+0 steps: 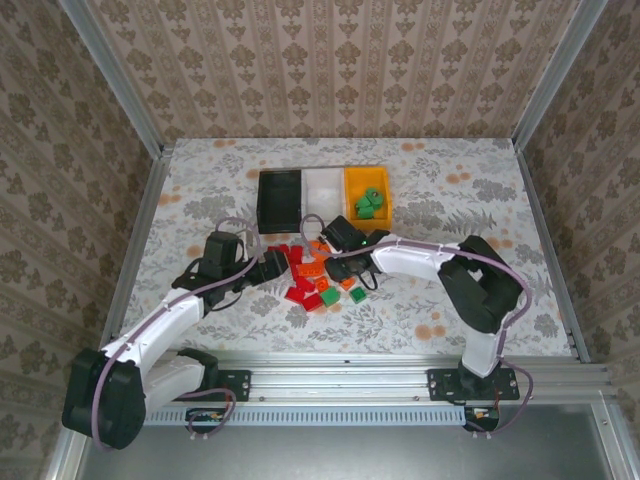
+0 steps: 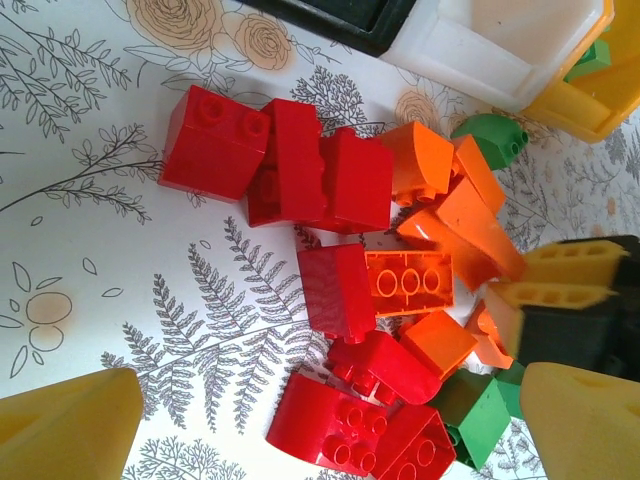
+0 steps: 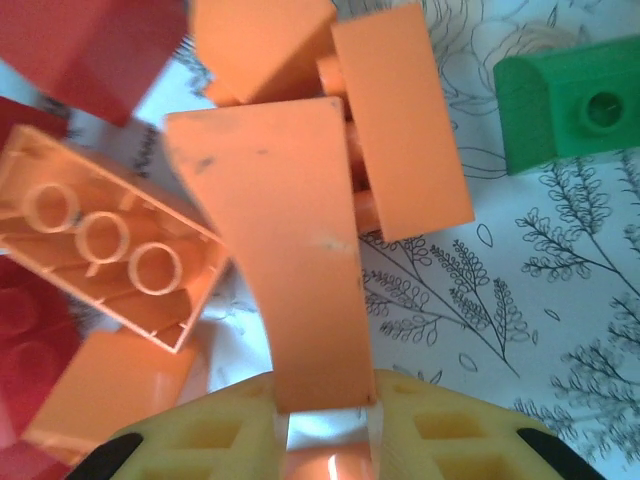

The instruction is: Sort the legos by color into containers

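**A:** What has your right gripper (image 3: 325, 440) got?

**B:** Its fingers (image 3: 450, 435) have closed to a narrow gap on the near end of a curved orange brick (image 3: 290, 250), which runs straight out ahead of the tips. The pads look pressed against both its sides. The view is so close that you can't tell whether the brick is clear of the table (image 3: 520, 300).

**A:** What lies around those fingers?

**B:** Just left of them lies an upturned orange brick (image 3: 100, 240), its tubes showing. Ahead and to the right, apart from the tips, is a green brick (image 3: 570, 95).

**A:** And your left gripper (image 2: 320, 430)?

**B:** It is spread wide, with one finger (image 2: 60, 430) at each side of its view and nothing held. The legos (image 2: 340, 290) lie in a pile between and ahead of the fingers. The red ones are nearest, and the orange ones are further out to the right, where your right gripper comes in.

**A:** Where are the bins?

**B:** They are ahead of both grippers, past the pile, joined in a row. You have the black bin (image 1: 280, 200) on the left, the white bin (image 1: 323, 188) in the middle and the yellow bin (image 1: 368, 176) on the right. Green bricks (image 1: 371, 203) sit in the yellow one.
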You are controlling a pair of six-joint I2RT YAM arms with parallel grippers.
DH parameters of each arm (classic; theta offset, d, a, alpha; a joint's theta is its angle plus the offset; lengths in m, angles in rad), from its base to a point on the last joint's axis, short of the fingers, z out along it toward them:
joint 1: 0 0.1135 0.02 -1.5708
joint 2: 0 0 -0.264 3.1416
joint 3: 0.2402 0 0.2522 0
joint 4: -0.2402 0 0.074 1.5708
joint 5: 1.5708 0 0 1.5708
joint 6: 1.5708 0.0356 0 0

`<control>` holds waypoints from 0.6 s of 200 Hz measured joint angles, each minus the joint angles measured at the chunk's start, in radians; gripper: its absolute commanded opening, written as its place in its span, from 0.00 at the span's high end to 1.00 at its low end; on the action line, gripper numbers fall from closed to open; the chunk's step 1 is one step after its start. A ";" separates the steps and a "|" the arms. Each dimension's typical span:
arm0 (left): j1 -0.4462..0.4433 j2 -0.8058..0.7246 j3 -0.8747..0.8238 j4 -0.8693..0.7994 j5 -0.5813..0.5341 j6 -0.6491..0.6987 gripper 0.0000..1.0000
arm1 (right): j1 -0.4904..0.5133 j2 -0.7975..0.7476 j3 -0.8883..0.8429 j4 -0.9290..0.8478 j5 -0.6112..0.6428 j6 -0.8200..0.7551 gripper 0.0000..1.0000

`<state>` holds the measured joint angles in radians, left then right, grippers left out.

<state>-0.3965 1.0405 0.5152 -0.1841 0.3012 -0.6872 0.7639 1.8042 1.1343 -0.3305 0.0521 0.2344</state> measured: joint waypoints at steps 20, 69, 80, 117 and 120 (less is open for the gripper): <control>0.000 0.000 0.000 0.000 -0.002 0.000 0.01 | 0.003 -0.053 -0.007 0.010 0.003 0.000 0.76; 0.000 0.000 0.000 0.000 -0.002 0.000 0.01 | 0.003 -0.064 -0.002 0.015 0.011 -0.023 0.51; 0.000 -0.002 0.000 0.000 -0.002 0.000 0.01 | 0.003 -0.046 0.012 0.011 0.009 -0.027 0.51; 0.001 -0.020 0.000 0.000 -0.002 0.000 0.01 | 0.003 0.040 0.048 0.012 -0.016 -0.035 0.58; 0.001 -0.021 0.000 -0.001 -0.002 0.000 0.01 | 0.003 0.048 0.050 0.013 -0.016 -0.038 0.59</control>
<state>-0.3954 1.0199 0.5152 -0.1848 0.2993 -0.6872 0.7666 1.8519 1.1843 -0.3180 0.0357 0.1963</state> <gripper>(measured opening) 0.988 0.436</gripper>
